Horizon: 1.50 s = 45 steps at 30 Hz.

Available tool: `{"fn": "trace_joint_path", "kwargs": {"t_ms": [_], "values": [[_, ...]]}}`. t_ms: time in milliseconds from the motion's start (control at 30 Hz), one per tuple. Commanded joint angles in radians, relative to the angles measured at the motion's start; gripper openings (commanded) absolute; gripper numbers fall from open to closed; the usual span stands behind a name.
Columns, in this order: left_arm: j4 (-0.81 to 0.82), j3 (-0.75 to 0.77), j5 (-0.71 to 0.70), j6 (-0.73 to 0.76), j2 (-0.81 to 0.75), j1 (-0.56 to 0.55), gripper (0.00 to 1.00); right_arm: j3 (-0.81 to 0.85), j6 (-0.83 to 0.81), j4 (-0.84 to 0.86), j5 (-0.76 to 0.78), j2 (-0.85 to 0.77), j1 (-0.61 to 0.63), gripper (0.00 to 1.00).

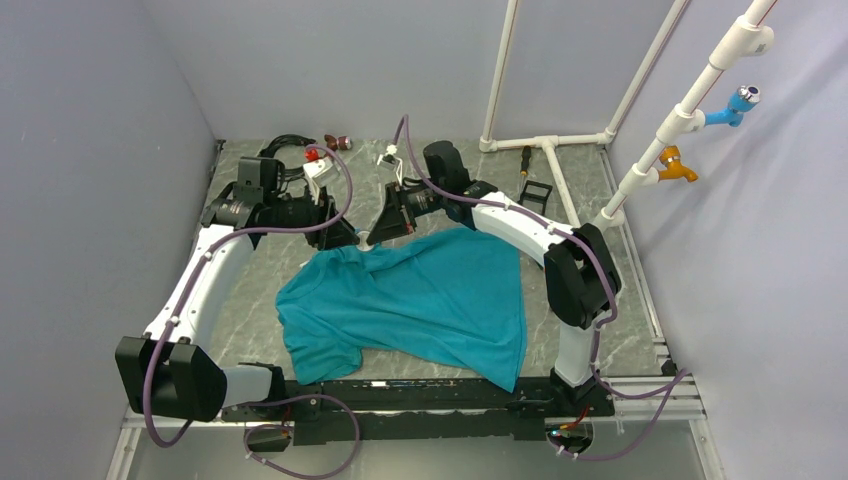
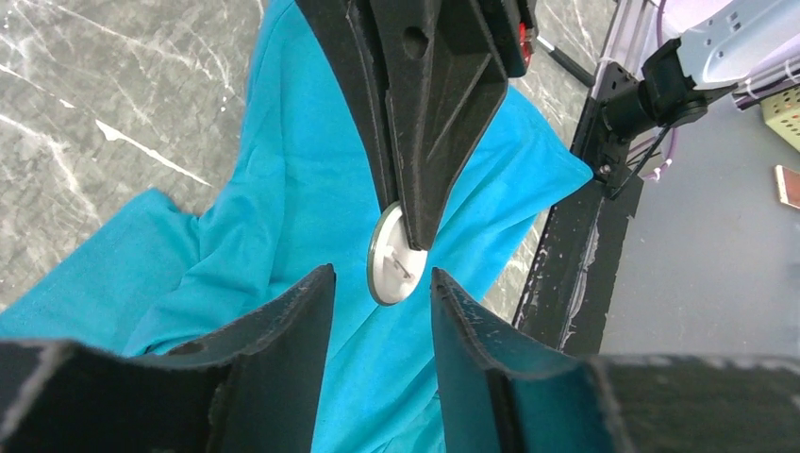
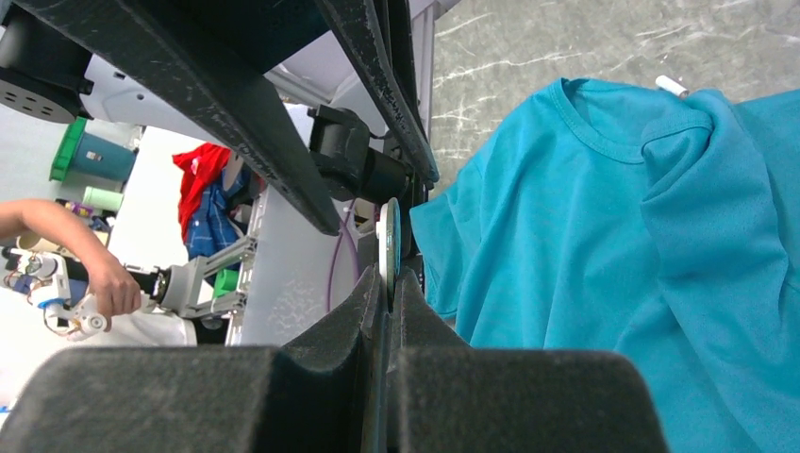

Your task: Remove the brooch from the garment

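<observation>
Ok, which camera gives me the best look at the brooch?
Left wrist: the brooch shows its round face, pinched by the right gripper. Right wrist shows it only edge-on between the fingers; top external barely shows it.

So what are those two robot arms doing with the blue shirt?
They're taking a brooch off the teal t-shirt. The right gripper is pinching the small round brooch by its edge. The brooch looks clear of the fabric, with its pin showing. The left gripper is open right next to it. The teal t-shirt lies crumpled on the table.
</observation>
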Motion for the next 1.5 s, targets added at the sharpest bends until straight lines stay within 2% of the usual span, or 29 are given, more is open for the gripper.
{"fn": "trace_joint_path", "kwargs": {"t_ms": [0,200,367,533,633,733,867,900,933,967,1167,1333,1467], "values": [[0.026,0.034,0.078,-0.005,-0.018,0.008,0.49,0.050,-0.049,-0.029,-0.018,-0.033,-0.001,0.00],[0.122,-0.004,0.106,-0.085,-0.037,0.037,0.49,0.049,-0.120,-0.061,-0.004,-0.067,-0.001,0.00],[0.132,-0.023,0.111,-0.082,-0.035,0.040,0.48,0.038,-0.161,-0.100,0.013,-0.091,-0.003,0.00],[0.163,-0.039,0.096,-0.114,-0.036,0.041,0.49,0.020,-0.277,-0.222,0.081,-0.134,-0.019,0.00],[0.182,-0.051,0.073,-0.133,-0.041,0.043,0.50,0.002,-0.397,-0.339,0.186,-0.180,-0.039,0.00],[0.207,-0.060,0.044,-0.168,-0.042,0.043,0.58,-0.002,-0.555,-0.487,0.305,-0.224,-0.069,0.00],[0.271,-0.084,0.034,-0.246,-0.042,0.043,0.75,-0.029,-0.686,-0.643,0.441,-0.277,-0.123,0.00],[0.281,-0.087,0.031,-0.258,-0.042,0.042,0.80,-0.040,-0.707,-0.663,0.470,-0.289,-0.140,0.00],[0.290,-0.089,0.026,-0.268,-0.042,0.043,0.95,-0.049,-0.724,-0.682,0.494,-0.304,-0.167,0.00],[0.294,-0.090,0.020,-0.272,-0.041,0.042,0.99,-0.058,-0.738,-0.695,0.515,-0.314,-0.190,0.00],[0.274,-0.064,-0.018,-0.285,-0.019,0.043,1.00,-0.092,-0.823,-0.759,0.643,-0.333,-0.319,0.00],[0.297,-0.057,-0.025,-0.332,-0.009,0.042,0.99,-0.097,-0.863,-0.740,0.839,-0.306,-0.393,0.00],[0.274,-0.039,-0.043,-0.321,-0.006,0.043,1.00,-0.103,-0.863,-0.682,1.031,-0.268,-0.402,0.00]]}}
